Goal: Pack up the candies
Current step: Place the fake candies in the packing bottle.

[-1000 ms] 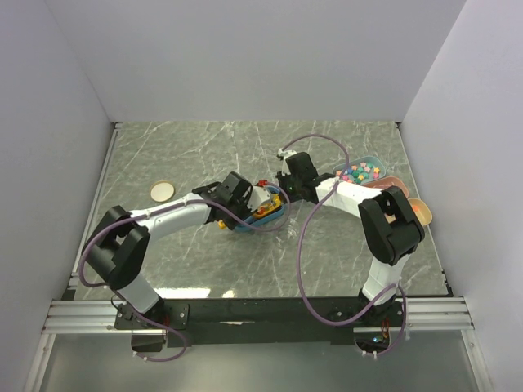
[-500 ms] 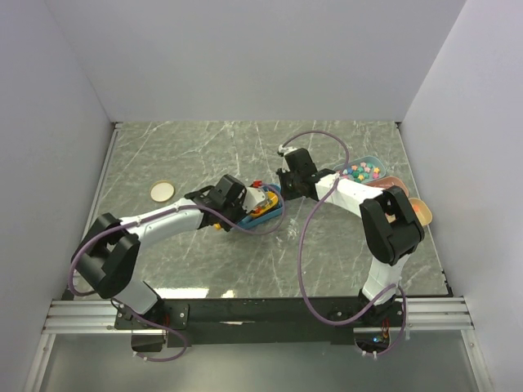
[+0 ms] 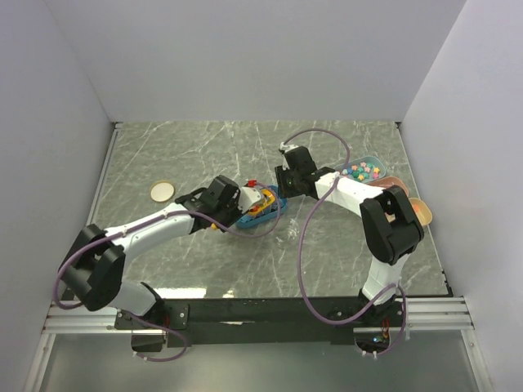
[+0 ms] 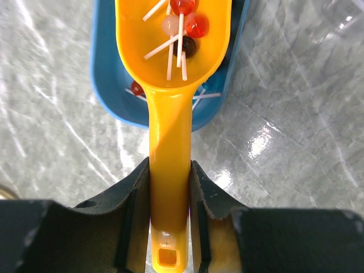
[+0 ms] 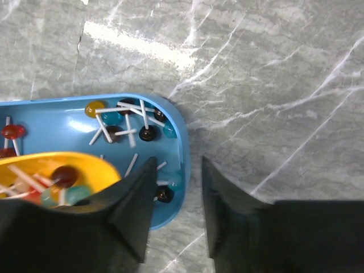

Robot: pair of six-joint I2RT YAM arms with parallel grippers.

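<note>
The candies [image 5: 147,133] are small round sweets on white sticks, blue, dark, red and amber, lying in a blue tray [image 5: 68,122]. More of the candies [image 4: 185,25] sit in the bowl of a yellow scoop [image 4: 173,62] held over the blue tray [image 4: 108,85]. My left gripper [image 4: 169,176] is shut on the scoop's handle. My right gripper [image 5: 177,170] is open and straddles the tray's end rim, one finger inside and one outside. From above, the tray [image 3: 274,198] lies mid-table between the left gripper [image 3: 237,204] and the right gripper [image 3: 282,186].
A clear tub of pastel sweets [image 3: 360,171] stands at the right behind my right arm. Orange bowls [image 3: 421,211] sit by the right edge. A round tan lid [image 3: 163,191] lies on the left. The table is grey marble with walls on three sides.
My right gripper has opened off the tray's rim. My left arm has lifted the scoop slightly.
</note>
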